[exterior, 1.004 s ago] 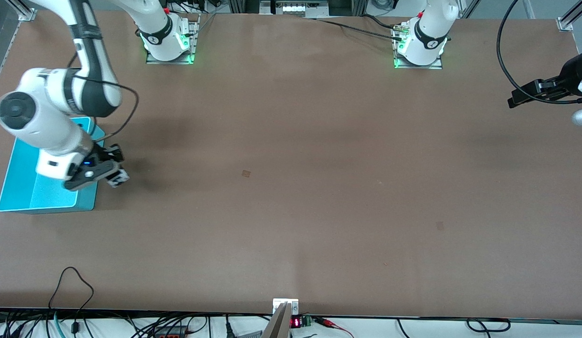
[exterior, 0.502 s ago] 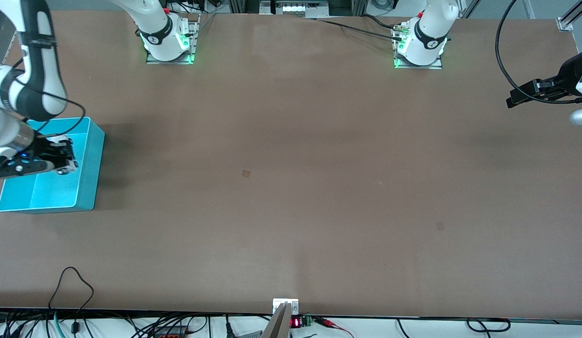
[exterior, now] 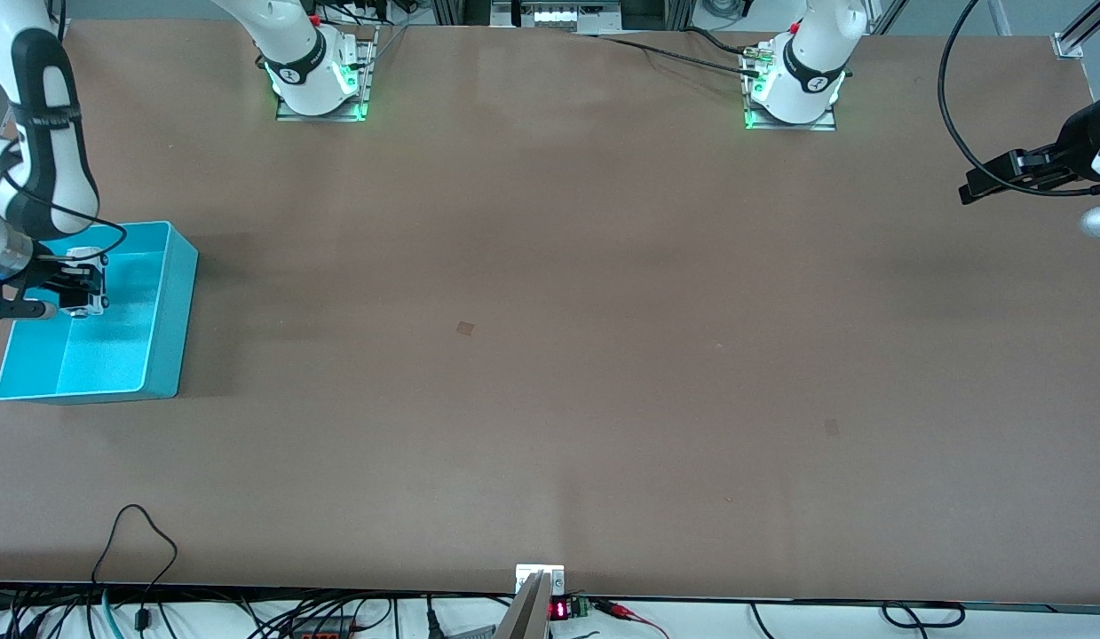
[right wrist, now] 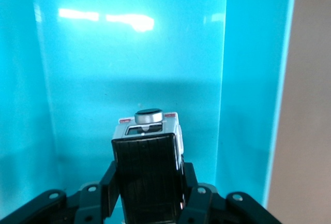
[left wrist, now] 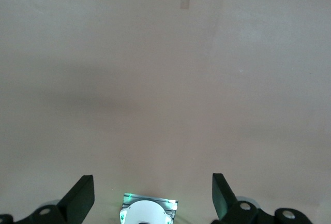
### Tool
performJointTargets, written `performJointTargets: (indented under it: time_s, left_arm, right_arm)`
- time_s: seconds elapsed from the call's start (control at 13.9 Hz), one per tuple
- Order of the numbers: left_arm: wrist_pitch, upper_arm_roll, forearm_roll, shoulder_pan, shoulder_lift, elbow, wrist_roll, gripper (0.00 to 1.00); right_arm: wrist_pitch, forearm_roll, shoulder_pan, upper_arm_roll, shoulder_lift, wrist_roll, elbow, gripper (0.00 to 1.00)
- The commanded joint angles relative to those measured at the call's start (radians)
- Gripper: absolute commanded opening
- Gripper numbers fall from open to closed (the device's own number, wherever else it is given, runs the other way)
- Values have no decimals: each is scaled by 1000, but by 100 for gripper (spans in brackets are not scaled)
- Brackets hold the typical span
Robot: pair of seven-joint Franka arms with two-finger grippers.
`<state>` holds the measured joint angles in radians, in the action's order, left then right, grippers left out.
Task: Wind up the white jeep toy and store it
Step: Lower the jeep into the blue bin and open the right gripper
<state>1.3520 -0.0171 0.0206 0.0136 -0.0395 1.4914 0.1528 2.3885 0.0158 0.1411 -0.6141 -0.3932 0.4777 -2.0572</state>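
A: What takes up most of the scene?

B: The brown table [exterior: 550, 355], bare over nearly all its width, with both arm bases along the edge farthest from the front camera.

A: And next in size?

B: The turquoise bin [exterior: 163, 311], an open rectangular box at the right arm's end of the table. In the right wrist view its glossy floor and walls [right wrist: 243, 79] fill almost the whole picture.

A: Where is the right gripper?

B: The right gripper [exterior: 81, 288] hangs over the inside of the bin, above its floor. Its fingers [right wrist: 194, 190] are clamped tight on the white jeep toy [right wrist: 147, 175], one on each flank.

A: So the toy is in the air?

B: Yes, held over the bin's floor, black roof panel facing the wrist camera and a small round dark knob showing at its end away from the gripper. From the front it is only a small white and black shape [exterior: 86, 306] between the fingers.

A: And the other arm?

B: It waits. The left gripper [left wrist: 152, 195] hangs over bare table at the left arm's end, its two dark fingers [left wrist: 77, 198] spread wide with nothing between them.
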Motion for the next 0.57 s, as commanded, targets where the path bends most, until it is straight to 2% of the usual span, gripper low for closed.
performJointTargets:
  time_s: [0.0,0.29,0.5]
  left_arm:
    - [-16,-4,12,2,-10,-28,4,100]
    - [-14,-4,15,5,-11,-40,7,100]
    - [-19,-4,13,6,-11,-39,7,100]
  right_arm:
    - [11,56,-15,14,-29,-8,-1,0]
    - [14,114,-24,16,-56,12,-15,0]
    - [26,193,-28,16,-94,77,-14,0]
